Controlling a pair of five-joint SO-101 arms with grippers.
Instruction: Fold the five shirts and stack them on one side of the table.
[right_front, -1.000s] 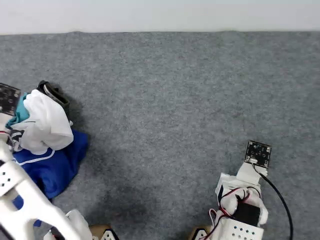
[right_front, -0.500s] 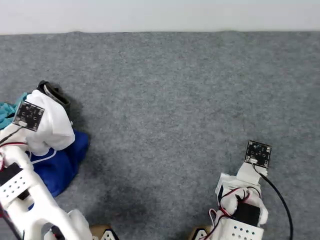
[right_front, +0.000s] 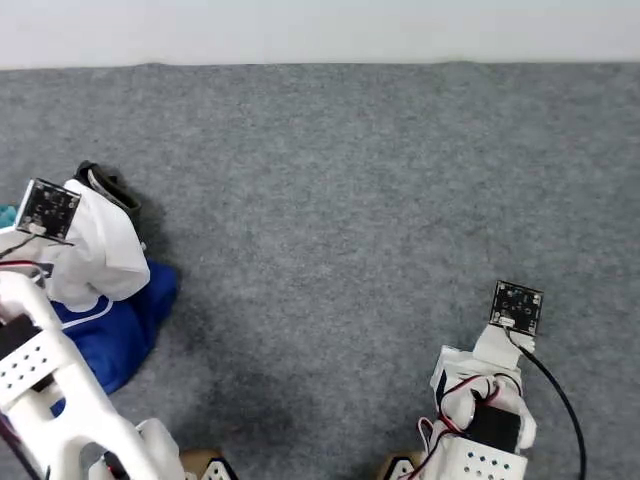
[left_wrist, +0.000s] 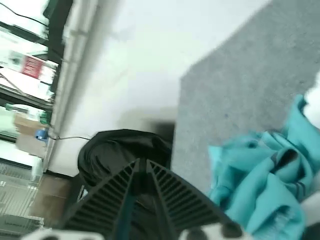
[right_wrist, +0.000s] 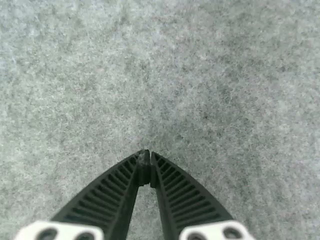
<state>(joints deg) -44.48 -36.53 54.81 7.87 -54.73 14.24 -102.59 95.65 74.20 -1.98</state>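
We see the grey table (right_front: 360, 190) with the shirts heaped unfolded at its left edge: a white shirt (right_front: 100, 255) lies on a blue shirt (right_front: 115, 335), with a teal shirt (left_wrist: 265, 190) beside them and a dark shirt (right_front: 108, 188) behind. Our left arm (right_front: 45, 385) stands over the heap, its left claw (left_wrist: 144, 167) closed on nothing near the teal shirt. Our right claw (right_wrist: 145, 167), also closed and empty, hangs above bare table.

- A pile of shirts (right_front: 108, 262) lies at the left edge of the surface (right_front: 350, 200).
- The left arm (right_front: 45, 385) stands over the pile's left side.
- The right arm (right_front: 482, 398) sits at the near right, well apart from the pile.
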